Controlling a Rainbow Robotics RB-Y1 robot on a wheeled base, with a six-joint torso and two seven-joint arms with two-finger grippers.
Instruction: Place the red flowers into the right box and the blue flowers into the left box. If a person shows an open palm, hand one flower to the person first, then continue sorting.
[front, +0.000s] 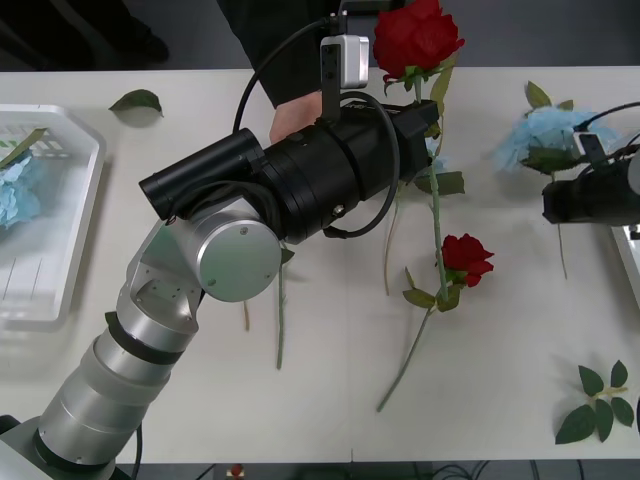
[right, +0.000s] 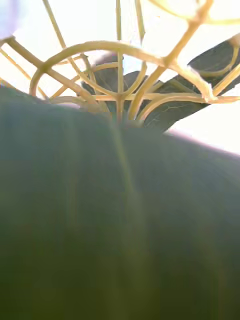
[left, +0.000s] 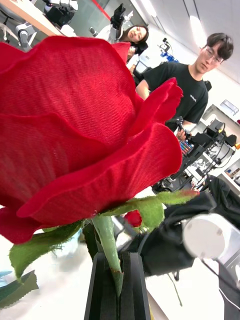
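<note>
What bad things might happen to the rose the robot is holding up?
1. The left gripper pinches only the thin stem just under the held red rose, so the heavy bloom might tilt or slip.
2. A person's hand sits close behind the left arm, near the table's far edge; a quick move might bump it.
3. Its long stem hangs beside another red rose and might drag it.

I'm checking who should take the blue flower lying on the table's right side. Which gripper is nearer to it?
Right. The right gripper is at the blue flower; the left gripper is mid-table, shut on a red rose.
</note>
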